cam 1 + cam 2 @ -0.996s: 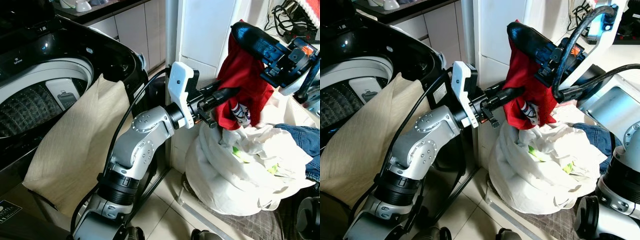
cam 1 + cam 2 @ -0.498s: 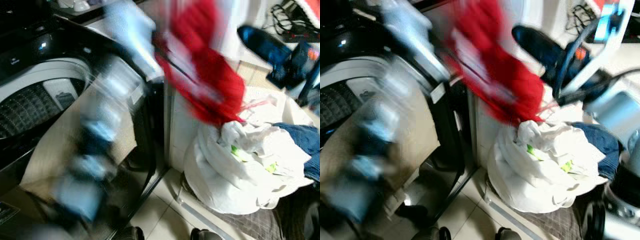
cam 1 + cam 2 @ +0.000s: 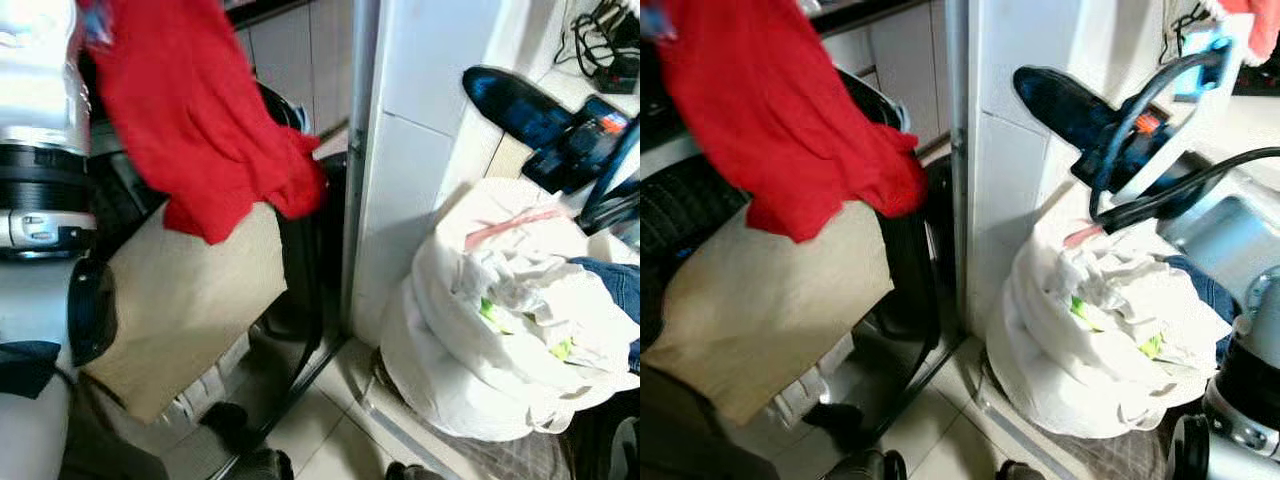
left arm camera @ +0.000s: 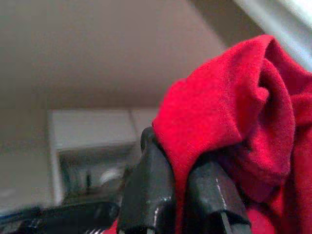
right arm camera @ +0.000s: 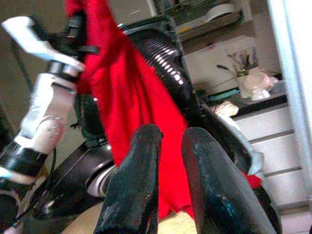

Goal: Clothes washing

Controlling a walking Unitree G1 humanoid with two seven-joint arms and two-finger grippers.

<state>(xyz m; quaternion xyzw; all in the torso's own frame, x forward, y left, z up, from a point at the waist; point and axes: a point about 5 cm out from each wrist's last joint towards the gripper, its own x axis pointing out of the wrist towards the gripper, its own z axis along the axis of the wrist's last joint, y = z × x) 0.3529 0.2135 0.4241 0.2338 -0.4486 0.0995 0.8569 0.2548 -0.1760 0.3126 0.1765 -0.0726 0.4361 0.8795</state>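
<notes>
A red garment (image 3: 200,130) hangs high on the left, in front of the black top-loading washing machine (image 3: 685,205). My left gripper (image 4: 179,161) is shut on a fold of it, and the silver left arm (image 3: 40,150) is raised at the left edge. The right wrist view shows that arm (image 5: 44,122) holding the garment (image 5: 131,112) up beside the ribbed drum (image 5: 163,66). My right gripper (image 3: 515,100) stays out at the upper right above the white laundry bag (image 3: 480,350). Its fingers (image 5: 141,175) are slightly apart with nothing between them.
A beige cloth (image 3: 190,310) hangs down the washer's front. A white pillar (image 3: 420,150) stands between the washer and the bag. Blue jeans (image 3: 615,280) lie at the right edge. Cabinets (image 3: 900,60) are behind, and the tiled floor (image 3: 320,420) is below.
The left gripper has pulled the red garment away from the right gripper and swung it up and left towards the washer. The camera has shifted too.
</notes>
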